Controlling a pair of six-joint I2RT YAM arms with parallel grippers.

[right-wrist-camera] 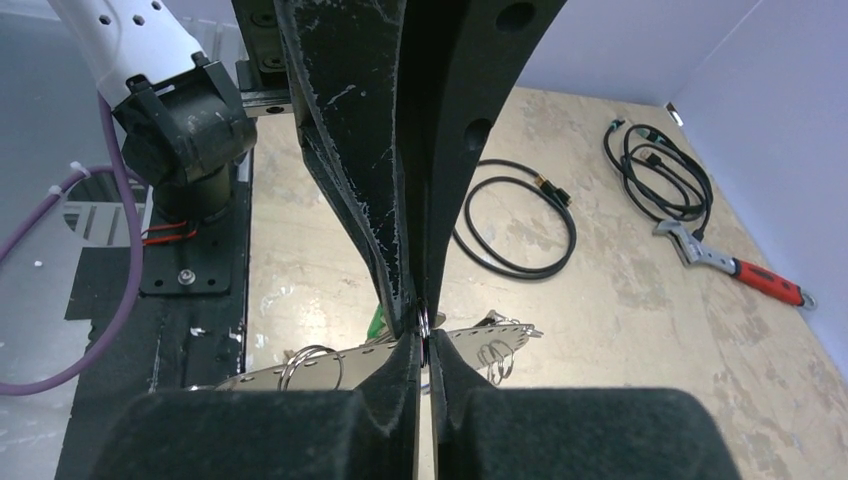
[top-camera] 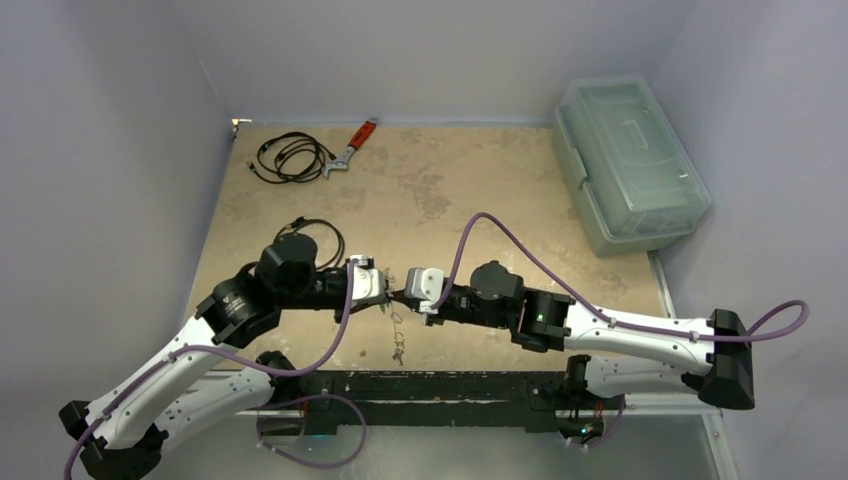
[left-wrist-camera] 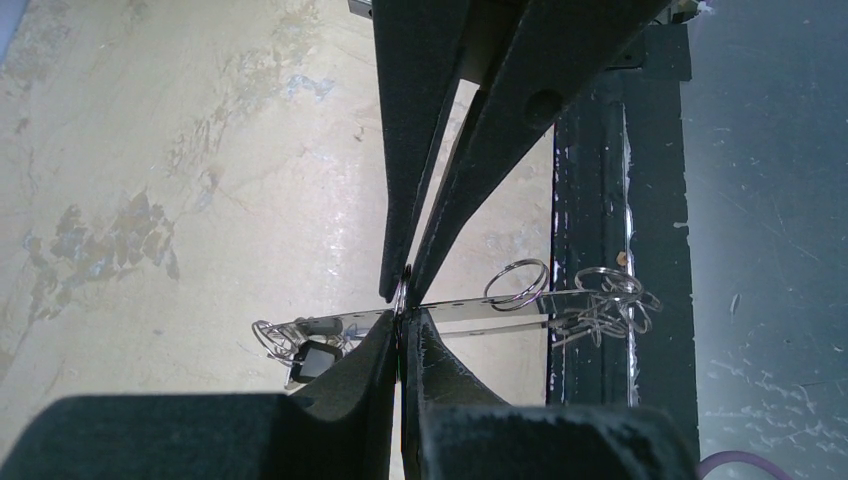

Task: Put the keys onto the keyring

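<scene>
Left side first: the left hand (top-camera: 383, 290) is clamped shut, tips squeezed on the thin metal band of the keyring (left-wrist-camera: 470, 308). I make this the threading stage. The ring is picked out and both hands have met on it, high over the near middle of the surface (top-camera: 450, 190), just ahead of the arm bases.

The keyring itself, seen edge-on from the wrists, is a flat grey strip running near to far through the meeting point. It is held clear of the surface. Small split rings (left-wrist-camera: 517, 283) dangle along it, bunched thickest at the near end over the black base rail (left-wrist-camera: 590, 200). At the far end hangs a dark-tagged key (left-wrist-camera: 316, 358) with a white patch. A green tag (right-wrist-camera: 375, 320) peeks out just beside the pinch. A bit of a blue one shows below the band.

Now to the right: the right hand (top-camera: 408, 293) comes in nose to nose with the left, fingertips drawn together at the same spot. There's a tiny loop (right-wrist-camera: 422, 322) right at the tips. I can't tell whether this hand bites the band itself or that little ring.

What comes next looks fiddly. One hand has to hold the band dead steady while the other walks a key's tiny ring onto it. Everything here is far smaller than the fingers, so a slight twist could spring the piece loose.
</scene>
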